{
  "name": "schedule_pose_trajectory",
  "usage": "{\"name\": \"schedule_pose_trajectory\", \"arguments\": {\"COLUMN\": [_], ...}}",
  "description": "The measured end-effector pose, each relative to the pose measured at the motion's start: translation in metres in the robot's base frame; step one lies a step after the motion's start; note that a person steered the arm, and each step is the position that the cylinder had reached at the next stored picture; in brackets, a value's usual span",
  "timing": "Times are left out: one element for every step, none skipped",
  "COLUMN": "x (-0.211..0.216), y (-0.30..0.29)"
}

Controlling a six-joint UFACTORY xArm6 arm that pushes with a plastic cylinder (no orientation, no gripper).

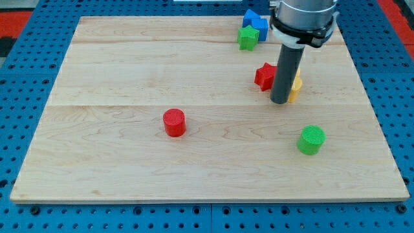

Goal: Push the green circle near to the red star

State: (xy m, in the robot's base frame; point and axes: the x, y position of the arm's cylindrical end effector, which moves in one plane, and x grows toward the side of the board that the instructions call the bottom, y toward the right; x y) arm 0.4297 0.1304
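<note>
My tip (280,101) sits right of centre, just beside the red star (264,76); probably touching a half-hidden yellow block (296,88). Green circle (312,140) sits apart, lower right. No end effector, just the rod.

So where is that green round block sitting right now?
The green round block sits near the wooden board's bottom right, apart from everything, below and right of my tip and the red star-shaped block.

Wood surface (129,65) w/ blocks: red star (264,76) & yellow block (296,87) touching my tip (280,101); green circle (312,139) below-right; red circle (174,122) far left; green star (247,37), blue block (257,24) above.
</note>
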Motion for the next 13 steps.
{"name": "schedule_pose_trajectory", "arguments": {"x": [0.019, 0.046, 0.164, 0.189, 0.184, 0.157, 0.124, 0.100, 0.095, 0.092, 0.069, 0.048, 0.029], "y": [0.086, 0.138, 0.096, 0.067, 0.058, 0.056, 0.058, 0.042, 0.003, -0.013, -0.025, -0.016, -0.013]}}
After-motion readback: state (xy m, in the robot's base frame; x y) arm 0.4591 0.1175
